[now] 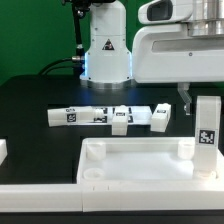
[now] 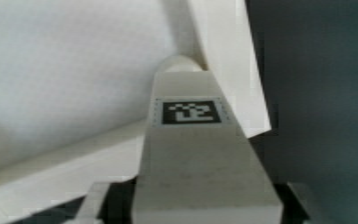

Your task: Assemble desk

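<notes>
The white desk top [image 1: 135, 176] lies at the front of the exterior view, rim up, with round sockets at its corners; its rim also shows in the wrist view [image 2: 208, 30]. My gripper [image 1: 198, 100] hangs from the hand at the exterior view's upper right. It is shut on a white leg [image 1: 206, 126] with a black-and-white tag, held upright at the top's near right corner. In the wrist view the leg [image 2: 194, 150] fills the space between my jaws and its far end points at the rim. The nearby corner socket [image 1: 186, 148] is empty.
Other white legs lie in a row on the black table behind the top, at the exterior view's left [image 1: 66, 116], middle [image 1: 121, 119] and right [image 1: 160, 115]. The robot base [image 1: 105, 50] stands behind them. A white block [image 1: 3, 150] sits at the left edge.
</notes>
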`<state>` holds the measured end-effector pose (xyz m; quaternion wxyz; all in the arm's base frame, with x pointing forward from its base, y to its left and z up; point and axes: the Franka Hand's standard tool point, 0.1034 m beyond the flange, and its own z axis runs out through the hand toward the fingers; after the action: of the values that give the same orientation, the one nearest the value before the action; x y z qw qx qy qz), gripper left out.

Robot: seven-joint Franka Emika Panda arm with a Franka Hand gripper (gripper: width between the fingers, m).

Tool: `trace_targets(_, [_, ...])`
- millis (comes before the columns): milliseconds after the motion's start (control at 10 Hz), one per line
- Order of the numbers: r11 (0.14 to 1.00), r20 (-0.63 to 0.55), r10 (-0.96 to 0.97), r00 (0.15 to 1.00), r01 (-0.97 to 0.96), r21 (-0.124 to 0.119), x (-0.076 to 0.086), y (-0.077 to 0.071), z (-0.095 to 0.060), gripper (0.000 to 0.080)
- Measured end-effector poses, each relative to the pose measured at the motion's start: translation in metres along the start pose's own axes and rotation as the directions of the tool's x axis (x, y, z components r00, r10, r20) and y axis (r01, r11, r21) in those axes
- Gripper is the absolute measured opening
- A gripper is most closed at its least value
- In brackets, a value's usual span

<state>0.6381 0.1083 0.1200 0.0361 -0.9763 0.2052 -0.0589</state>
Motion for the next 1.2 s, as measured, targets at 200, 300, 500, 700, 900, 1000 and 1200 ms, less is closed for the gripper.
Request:
trace_targets(200, [0.953, 0.008, 0.303, 0.953, -0.303, 0.017, 0.001, 0.004, 0.001, 0.0284])
trace_targets(300, [0.868, 0.029, 0.494, 0.869, -0.495, 0.031, 0.001, 0.007, 0.001, 0.0284])
trace_targets(500, [0.762, 0.067, 0.645, 0.761, -0.647, 0.025, 0.002, 0.009, 0.000, 0.0284])
trace_targets(700, [0.675, 0.073, 0.735, 0.674, -0.738, 0.015, 0.001, 0.009, 0.001, 0.0284])
trace_targets(900, [0.535, 0.086, 0.841, 0.534, -0.845, 0.007, 0.000, 0.008, 0.002, 0.0284])
trace_targets(1000, [0.383, 0.105, 0.919, 0.381, -0.924, 0.003, -0.002, 0.005, 0.002, 0.0284])
trace_targets(1200, [0.117, 0.129, 0.985, 0.117, -0.993, 0.002, -0.004, -0.004, 0.003, 0.0284])
